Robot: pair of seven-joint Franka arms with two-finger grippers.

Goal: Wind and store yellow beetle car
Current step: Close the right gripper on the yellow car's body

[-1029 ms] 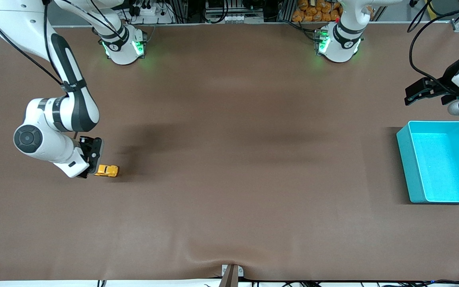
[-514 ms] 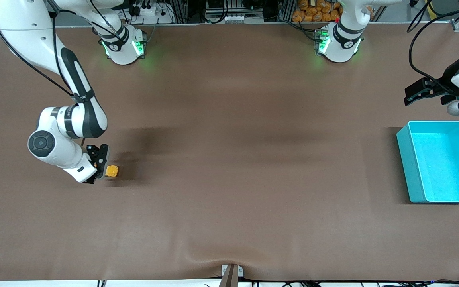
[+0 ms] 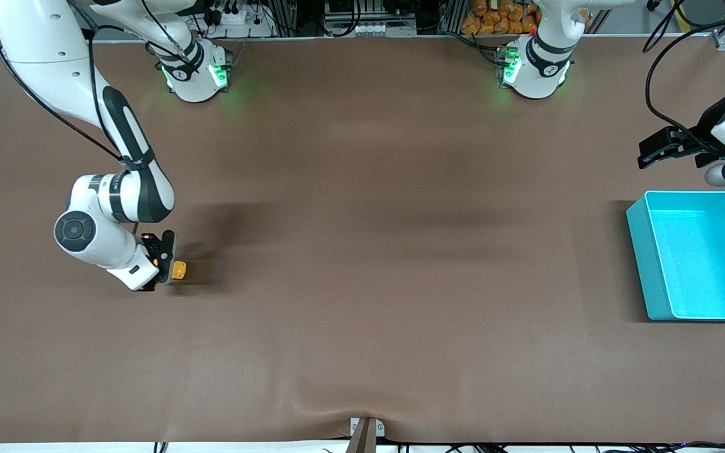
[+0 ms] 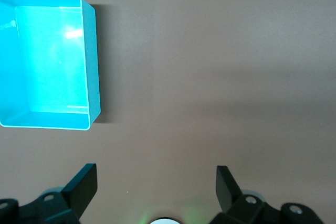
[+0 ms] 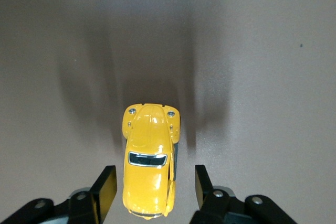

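From the front view, the yellow beetle car [image 3: 178, 270] sits on the brown worktop [image 3: 362, 251] toward the right arm's end, well apart from the teal bin [image 3: 642, 251], which stands at the left arm's end. The right gripper [image 3: 162, 269] is down at the car, covering most of it, so only one end of the toy shows past the black fingers. The left gripper [image 3: 652, 150] hangs above the worktop beside the bin, on the bin's side nearest the robots' bases; this arm waits.

In the left wrist view, the left gripper [image 4: 156, 184] shows its two fingers [image 4: 84, 184] wide apart with nothing between them. Bare worktop [image 4: 210, 77] lies below, and the bin [image 4: 92, 61] is just off to one side, its inside empty (a bright glare lies on its floor).

In the right wrist view, the car [image 5: 149, 161] stands on its wheels on the worktop [image 5: 262, 51], its rounded nose pointing away from the gripper and its dark window facing up. The right gripper [image 5: 151, 188] straddles the car's other end: one finger [image 5: 105, 188] on each flank, apart and close to the body, with a narrow gap visible on each side, so they are not clamped on it.
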